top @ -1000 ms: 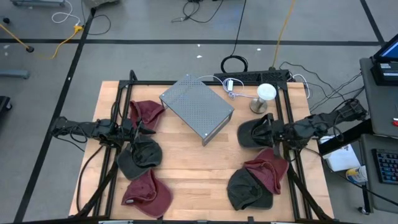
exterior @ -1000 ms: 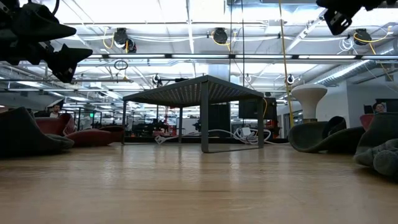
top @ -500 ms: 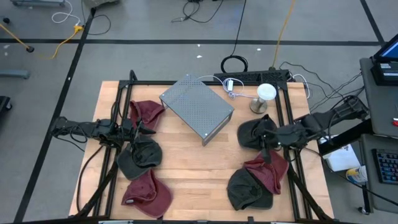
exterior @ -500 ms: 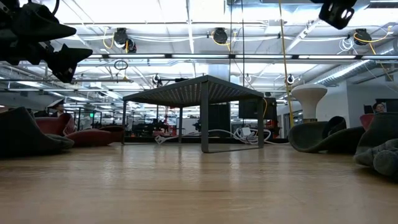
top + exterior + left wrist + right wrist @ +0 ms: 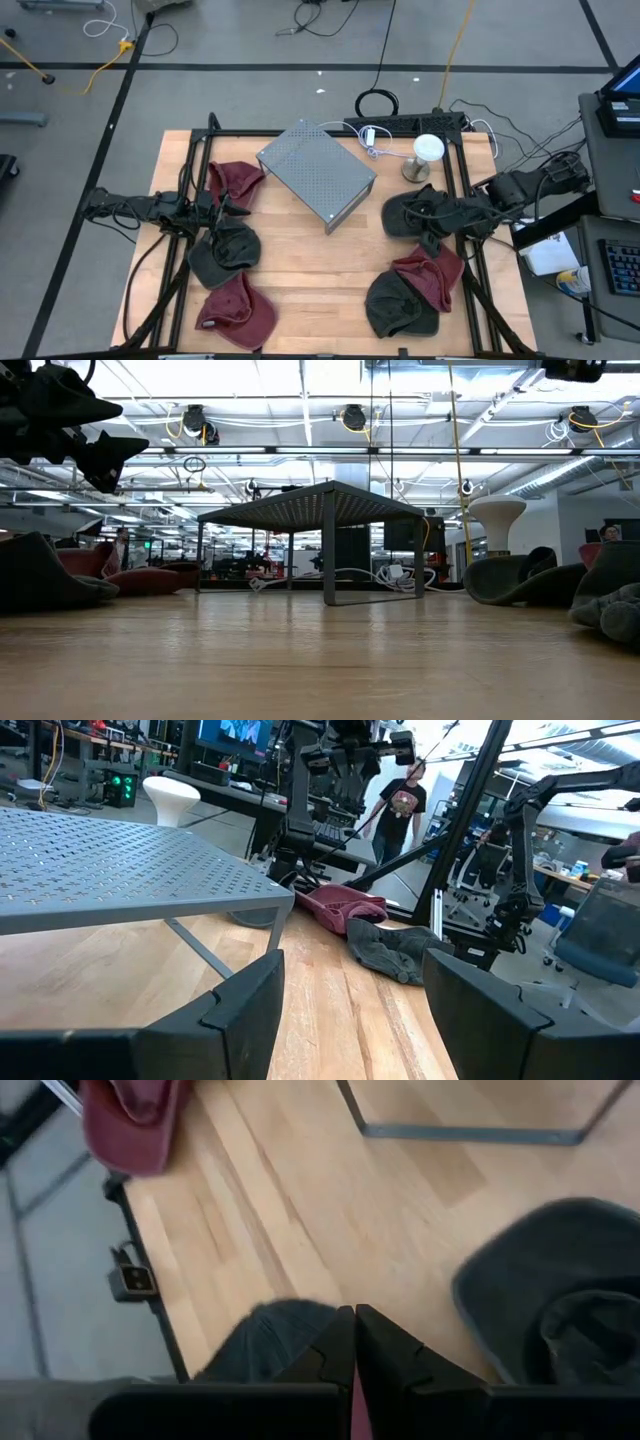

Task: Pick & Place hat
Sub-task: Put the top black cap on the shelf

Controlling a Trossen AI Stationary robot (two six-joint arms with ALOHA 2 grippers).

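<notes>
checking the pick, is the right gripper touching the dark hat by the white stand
Cannot tell. In the high view the right gripper overlaps the dark hat, but looking straight down hides any gap. Its wrist view shows shut fingers above the table.

Hats, six, soft caps lying crumpled on the table.
- Left side: maroon cap, dark grey cap, maroon cap.
- Right side: dark cap near the white stand; maroon cap overlapping dark grey cap.

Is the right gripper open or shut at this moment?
Shut. In the right wrist view the right gripper shows its two dark fingers pressed together with nothing between them, above the wooden table.
</notes>
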